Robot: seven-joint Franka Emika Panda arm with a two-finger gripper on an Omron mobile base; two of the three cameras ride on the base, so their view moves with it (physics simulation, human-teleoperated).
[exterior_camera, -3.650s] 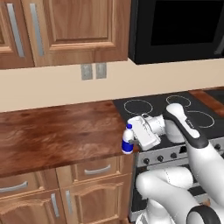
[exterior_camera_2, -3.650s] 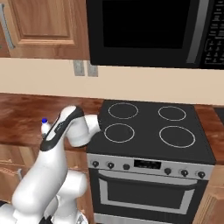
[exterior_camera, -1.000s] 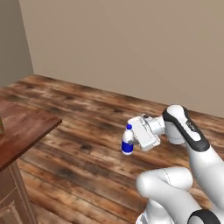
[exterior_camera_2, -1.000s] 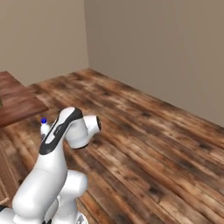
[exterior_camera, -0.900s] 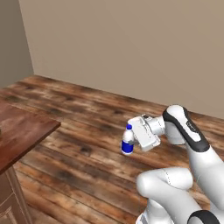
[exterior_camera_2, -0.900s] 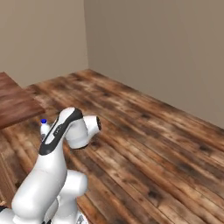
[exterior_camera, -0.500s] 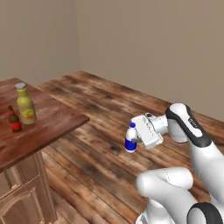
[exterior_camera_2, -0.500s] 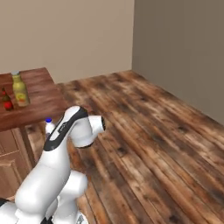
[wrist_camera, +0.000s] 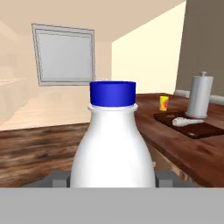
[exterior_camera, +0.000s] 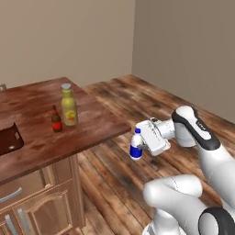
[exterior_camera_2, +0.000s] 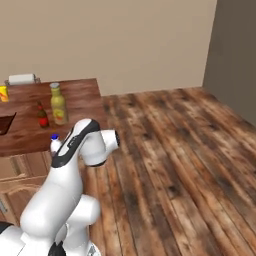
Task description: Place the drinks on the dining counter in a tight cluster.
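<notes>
Dark wood worktop (exterior_camera: 98,126) already carried brown bottle (exterior_camera: 56,119) & yellow bottle (exterior_camera: 69,105) side by side; claw (exterior_camera: 141,146) clasped white bottle (exterior_camera: 135,145) upright, prob. to join them.

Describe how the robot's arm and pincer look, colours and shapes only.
The arm is glossy white with rounded, bulbous segments and dark grey bands at the joints. The pincer sits on a boxy white hand with small dark details. No cables are visible.
</notes>
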